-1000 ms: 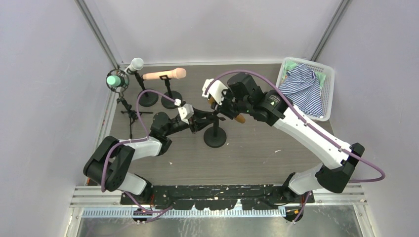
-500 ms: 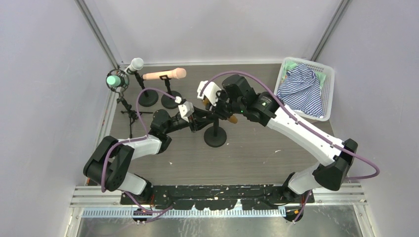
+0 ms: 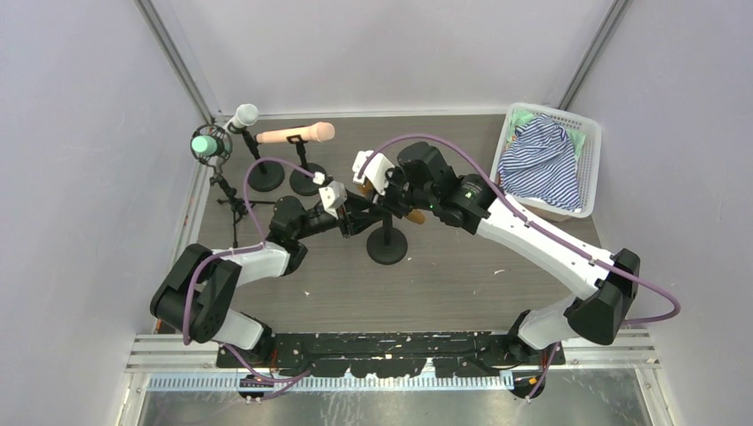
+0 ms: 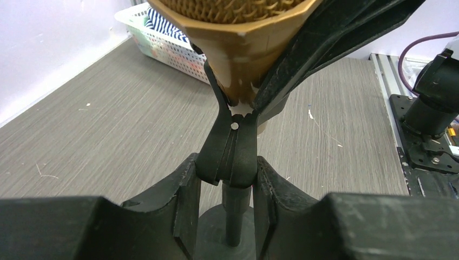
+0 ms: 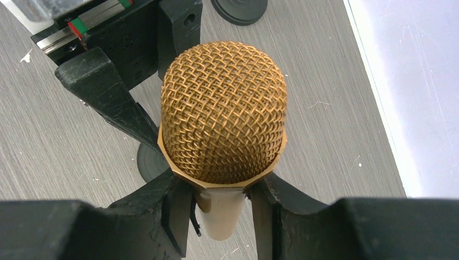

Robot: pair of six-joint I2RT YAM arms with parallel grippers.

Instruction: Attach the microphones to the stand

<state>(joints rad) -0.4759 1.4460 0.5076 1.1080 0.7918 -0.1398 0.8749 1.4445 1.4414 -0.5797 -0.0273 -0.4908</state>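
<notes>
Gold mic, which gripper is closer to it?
Right. The right gripper holds the mic by its body; the left gripper clamps the stand clip just under it.

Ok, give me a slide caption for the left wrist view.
Left gripper clamped on the stand clip as the golden-brown microphone sits between its prongs, white basket behind.

The top edge cuts the golden-brown microphone (image 4: 243, 49) in the left wrist view (only some mesh shows), and from above we find the right gripper (image 3: 397, 201) mostly hiding it.
</notes>
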